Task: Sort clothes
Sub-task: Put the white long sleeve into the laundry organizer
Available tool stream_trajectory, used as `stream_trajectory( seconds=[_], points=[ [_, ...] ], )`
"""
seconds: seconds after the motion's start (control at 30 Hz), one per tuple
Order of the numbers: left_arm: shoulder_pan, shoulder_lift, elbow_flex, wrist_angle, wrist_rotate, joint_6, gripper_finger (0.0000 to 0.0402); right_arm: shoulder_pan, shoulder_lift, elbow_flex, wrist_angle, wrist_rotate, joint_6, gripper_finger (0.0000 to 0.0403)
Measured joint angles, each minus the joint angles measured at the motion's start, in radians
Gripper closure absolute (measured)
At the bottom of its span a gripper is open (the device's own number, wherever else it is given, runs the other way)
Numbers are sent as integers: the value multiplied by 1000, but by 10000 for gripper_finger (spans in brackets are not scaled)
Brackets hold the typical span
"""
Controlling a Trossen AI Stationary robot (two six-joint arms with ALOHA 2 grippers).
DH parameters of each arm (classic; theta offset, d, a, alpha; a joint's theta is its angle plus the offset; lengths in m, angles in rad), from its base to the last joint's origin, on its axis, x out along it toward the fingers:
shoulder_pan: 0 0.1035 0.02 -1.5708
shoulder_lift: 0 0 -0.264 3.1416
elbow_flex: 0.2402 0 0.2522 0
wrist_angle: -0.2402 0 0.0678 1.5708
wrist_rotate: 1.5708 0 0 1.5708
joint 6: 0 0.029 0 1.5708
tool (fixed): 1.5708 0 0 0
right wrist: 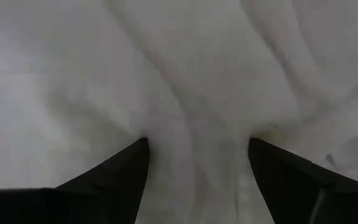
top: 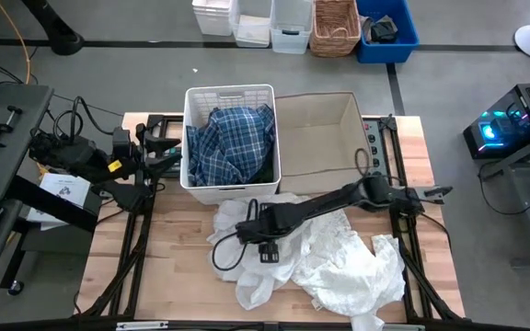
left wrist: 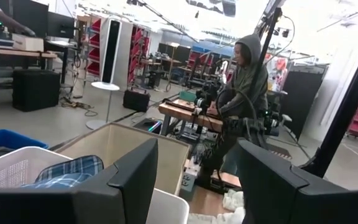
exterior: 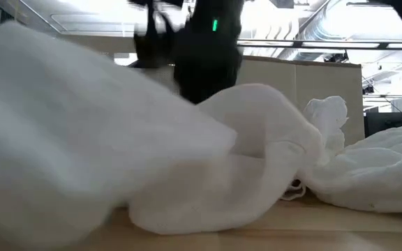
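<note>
Several white clothes lie in a heap on the near half of the wooden table. The blue-and-white plaid shirt lies in the white plastic basket; it also shows in the left wrist view. The dark green and dark grey garments do not show plainly. My right gripper is open and points down into the left part of the white heap. My left gripper is open and empty at the table's left edge, beside the basket. My right gripper comes at the white heap from above, pointing down. Its open fingertips stand in the cloth, and a ridge of white cloth rises between them. The cloth lies slack on the table; one layer or several, I cannot tell.
The beige fabric box stands open to the right of the basket at the table's far side. A person stands beyond the table. Bins and a wicker basket stand on the floor behind the table.
</note>
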Motion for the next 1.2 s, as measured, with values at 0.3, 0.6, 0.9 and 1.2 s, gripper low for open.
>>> stream_trajectory(
  seconds=[0.3,0.6,0.9,1.2],
  points=[
    [0,1,0,22,-6,-1,201,16,138,13,-78,14,35,258],
    [0,-8,0,70,-46,1,201,15,-60,85,-166,128,-155,389],
    [0,-8,0,84,-132,0,201,-25,-573,211,-238,264,-251,389],
    [0,4,0,97,-163,-31,201,-245,-806,239,-247,857,-202,389]
  ],
)
